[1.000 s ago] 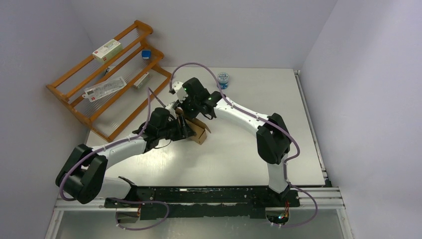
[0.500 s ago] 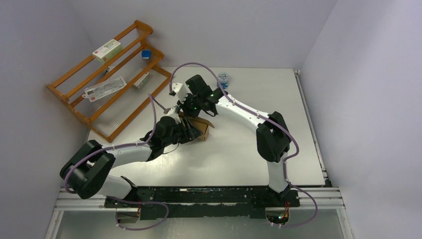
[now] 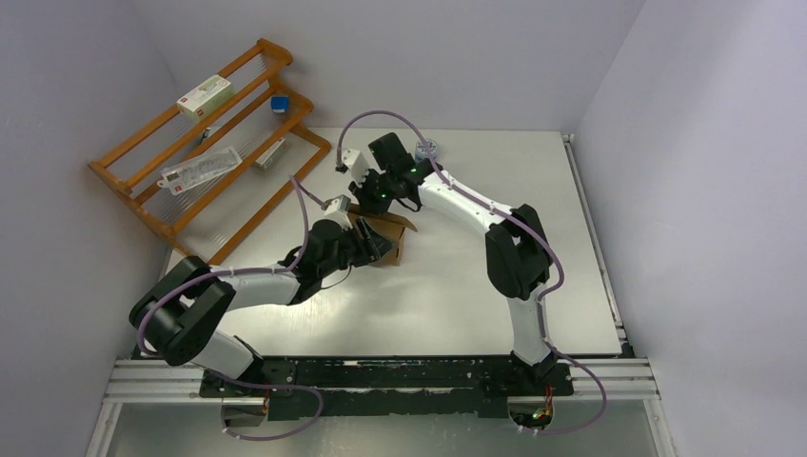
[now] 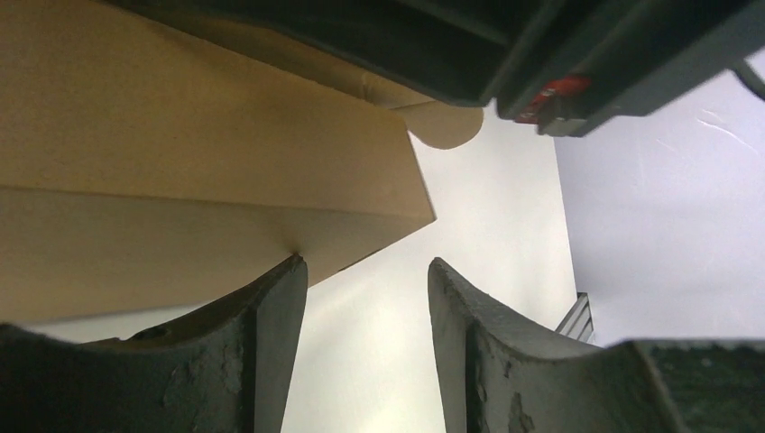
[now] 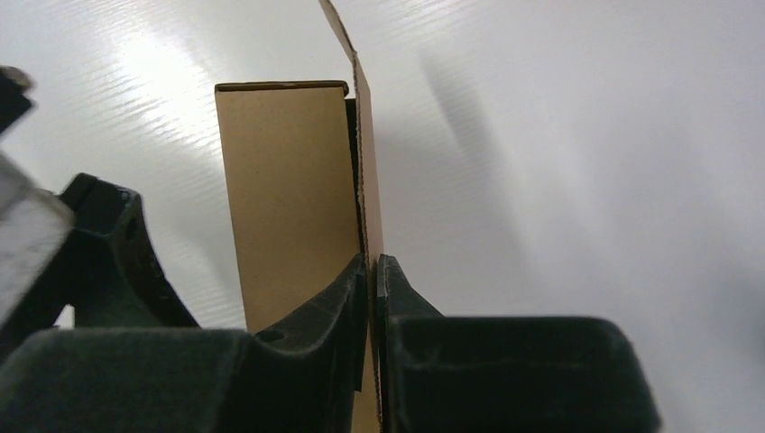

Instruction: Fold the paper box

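right gripper [image 5: 373, 264] pinching paper box [image 5: 289, 198] flap | left gripper [image 4: 365, 264] spread, touching it

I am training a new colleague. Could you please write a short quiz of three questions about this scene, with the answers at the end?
1. True or false: the right gripper pinches a thin flap of the brown corrugated cardboard box.
2. Choose one: what is between the fingers of the left gripper?
A) a cardboard flap
B) nothing, only the white table behind
C) a purple cable
3. Short answer: in the top view, what stands at the far left, against the wall?

Key
1. True.
2. B. The jaws stand apart, and the box lies beside one finger, not between the two.
3. An orange wooden rack, with a white carton on its top shelf.
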Controlling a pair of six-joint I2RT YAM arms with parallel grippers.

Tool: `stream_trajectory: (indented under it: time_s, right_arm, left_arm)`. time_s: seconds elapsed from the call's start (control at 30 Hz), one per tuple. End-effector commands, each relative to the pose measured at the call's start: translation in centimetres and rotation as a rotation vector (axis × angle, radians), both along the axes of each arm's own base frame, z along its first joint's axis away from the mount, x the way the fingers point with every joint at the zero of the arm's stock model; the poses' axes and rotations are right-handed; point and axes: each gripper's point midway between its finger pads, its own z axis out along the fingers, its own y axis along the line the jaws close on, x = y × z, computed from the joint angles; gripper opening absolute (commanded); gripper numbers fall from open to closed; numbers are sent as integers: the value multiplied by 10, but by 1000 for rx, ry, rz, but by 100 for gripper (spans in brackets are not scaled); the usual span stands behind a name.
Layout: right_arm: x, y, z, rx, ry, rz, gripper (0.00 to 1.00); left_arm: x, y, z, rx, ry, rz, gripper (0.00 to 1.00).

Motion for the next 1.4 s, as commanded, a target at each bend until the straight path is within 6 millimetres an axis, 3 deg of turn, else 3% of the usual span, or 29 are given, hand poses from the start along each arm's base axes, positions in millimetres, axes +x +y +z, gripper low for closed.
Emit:
stream_trajectory:
  time_s: [0.0, 0.27, 0.57, 0.73, 0.9, 1.07, 1.37]
  right_arm:
    - [-13, 4, 1, 8, 40, 45, 12]
    - [-27, 4, 7, 28, 57, 51, 14]
    - [-53, 7, 17, 52, 43, 83, 15]
    - [-61, 4, 10, 41, 46, 79, 16]
    - [-59, 0, 11, 30, 24, 55, 21]
    - [-50, -1, 21, 34, -19, 22, 34]
    - [-38, -9, 43, 38, -87, -56, 50]
  left_arm:
    - [8, -8, 14, -37, -61, 2, 57]
    - [0, -6, 15, -61, -70, -10, 57]
    - [-27, -13, 2, -48, -67, -44, 57]
    - [-37, -16, -7, -40, -62, -63, 56]
    - [-33, -14, -5, -35, -90, -37, 57]
    - [-32, -11, -3, -7, -100, -32, 57]
    - [-43, 0, 0, 74, -100, -65, 66]
